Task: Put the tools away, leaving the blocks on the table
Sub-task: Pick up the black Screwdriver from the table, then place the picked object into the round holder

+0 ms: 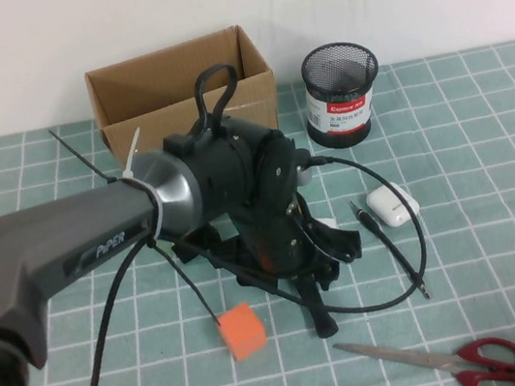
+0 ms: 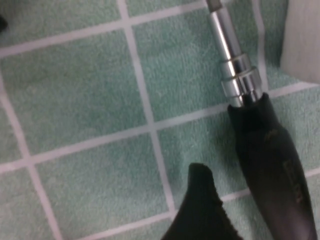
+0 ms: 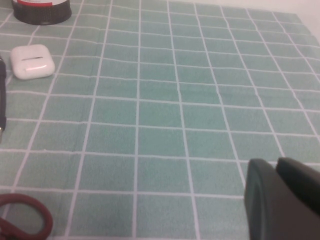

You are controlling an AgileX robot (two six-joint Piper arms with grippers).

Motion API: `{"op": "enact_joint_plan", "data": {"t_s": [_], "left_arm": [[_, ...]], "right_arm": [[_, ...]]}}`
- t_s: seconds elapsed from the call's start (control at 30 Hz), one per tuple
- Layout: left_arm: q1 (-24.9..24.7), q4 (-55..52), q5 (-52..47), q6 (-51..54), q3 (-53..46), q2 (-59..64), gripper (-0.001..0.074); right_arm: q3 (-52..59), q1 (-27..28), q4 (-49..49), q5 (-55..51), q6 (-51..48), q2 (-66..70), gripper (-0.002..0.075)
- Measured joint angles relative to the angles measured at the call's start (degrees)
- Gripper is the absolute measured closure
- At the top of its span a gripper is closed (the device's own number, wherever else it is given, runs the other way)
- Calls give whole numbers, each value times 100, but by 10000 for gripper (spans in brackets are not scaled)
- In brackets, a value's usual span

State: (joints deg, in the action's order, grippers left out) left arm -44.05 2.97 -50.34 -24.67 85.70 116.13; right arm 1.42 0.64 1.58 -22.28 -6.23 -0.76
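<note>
My left gripper (image 1: 310,294) points down at the teal grid mat (image 1: 486,147) in the middle of the table. In the left wrist view one finger (image 2: 200,210) stands beside the black-handled screwdriver (image 2: 272,165) with a strip of mat between them; the jaws are open and the other finger is out of frame. The red-handled scissors (image 1: 441,360) lie at the front right. The thin black driver (image 1: 362,214) lies by the white case (image 1: 392,203). An orange block (image 1: 242,331) sits front centre. The pliers and the other blocks are hidden. My right gripper (image 3: 275,165) is shut and empty over bare mat.
An open cardboard box (image 1: 182,87) stands at the back centre, with a black mesh cup (image 1: 341,91) to its right. A black cable (image 1: 412,237) loops over the mat by the case. The right wrist view shows the case (image 3: 32,61) and a scissors handle (image 3: 25,215).
</note>
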Motion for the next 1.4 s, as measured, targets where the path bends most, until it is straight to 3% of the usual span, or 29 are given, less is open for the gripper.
{"op": "enact_joint_plan", "data": {"t_s": [0.33,0.47,0.63,0.83,1.13,1.27,1.4], "left_arm": [[0,12,68,59,30,149,330],[0,-12,44,92,43,161,409],[0,42,82,476,56,171,560],[-11,9,122,1059,19,-23,557],[-425,-1095,182,1215,-247,-1555,557],[-605,-1433,1253,1178,-871,-2185,557],[-616,-2048,3445,875,-1969,-2585,557]], "right_arm": [[0,0,0,0,0,0,736],[0,0,0,0,0,0,736],[0,0,0,0,0,0,736],[0,0,0,0,0,0,736],[0,0,0,0,0,0,736],[0,0,0,0,0,0,736],[0,0,0,0,0,0,736]]}}
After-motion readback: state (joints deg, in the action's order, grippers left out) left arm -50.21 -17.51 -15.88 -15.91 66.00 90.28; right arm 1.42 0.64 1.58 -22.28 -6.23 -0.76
